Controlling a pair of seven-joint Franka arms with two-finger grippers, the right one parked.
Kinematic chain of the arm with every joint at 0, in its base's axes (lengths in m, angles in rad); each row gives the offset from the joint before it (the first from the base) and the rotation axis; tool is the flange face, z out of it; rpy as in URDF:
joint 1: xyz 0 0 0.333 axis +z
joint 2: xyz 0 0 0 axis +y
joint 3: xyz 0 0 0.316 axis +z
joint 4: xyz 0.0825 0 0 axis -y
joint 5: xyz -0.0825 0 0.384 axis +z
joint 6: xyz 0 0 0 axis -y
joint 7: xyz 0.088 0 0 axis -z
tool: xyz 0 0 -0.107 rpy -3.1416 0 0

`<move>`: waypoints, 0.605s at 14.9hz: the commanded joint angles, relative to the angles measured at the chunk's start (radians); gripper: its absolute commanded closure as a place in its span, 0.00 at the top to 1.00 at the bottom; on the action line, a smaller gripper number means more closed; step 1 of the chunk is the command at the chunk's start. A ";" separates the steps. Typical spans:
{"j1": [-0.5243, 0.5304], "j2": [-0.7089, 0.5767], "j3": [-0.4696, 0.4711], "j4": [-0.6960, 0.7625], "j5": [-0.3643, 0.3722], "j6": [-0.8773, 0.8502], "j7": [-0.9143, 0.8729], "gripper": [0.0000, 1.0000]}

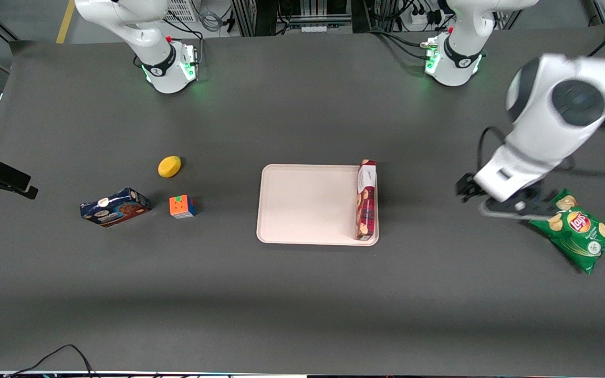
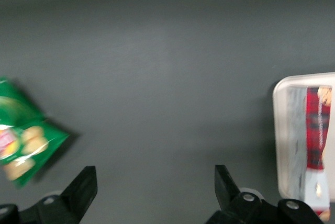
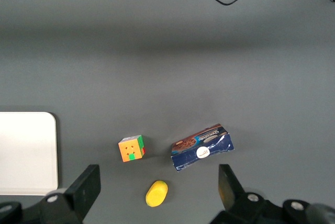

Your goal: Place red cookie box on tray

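Note:
The red cookie box [image 1: 366, 202] lies lengthwise on the pale tray [image 1: 308, 205], along the tray's rim toward the working arm's end, white label end farther from the front camera. My left gripper [image 1: 469, 190] hangs above bare table between the tray and a green chips bag, apart from the box. In the left wrist view the gripper [image 2: 155, 174] is open with only dark table between its fingers; the tartan box [image 2: 316, 130] and the tray's rim [image 2: 280, 130] show at the side.
A green chips bag [image 1: 578, 228] lies beside the gripper toward the working arm's end. Toward the parked arm's end sit a yellow lemon [image 1: 169, 166], a colour cube [image 1: 182, 206] and a dark blue cookie box [image 1: 115, 207].

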 commanded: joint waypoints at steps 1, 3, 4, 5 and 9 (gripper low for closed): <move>0.053 -0.159 0.006 -0.034 -0.024 -0.118 0.076 1.00; 0.078 -0.219 0.006 -0.034 -0.100 -0.185 0.111 1.00; 0.095 -0.237 0.006 -0.034 -0.128 -0.196 0.140 1.00; 0.106 -0.248 0.006 -0.034 -0.146 -0.198 0.150 1.00; 0.106 -0.261 0.008 -0.030 -0.176 -0.221 0.150 1.00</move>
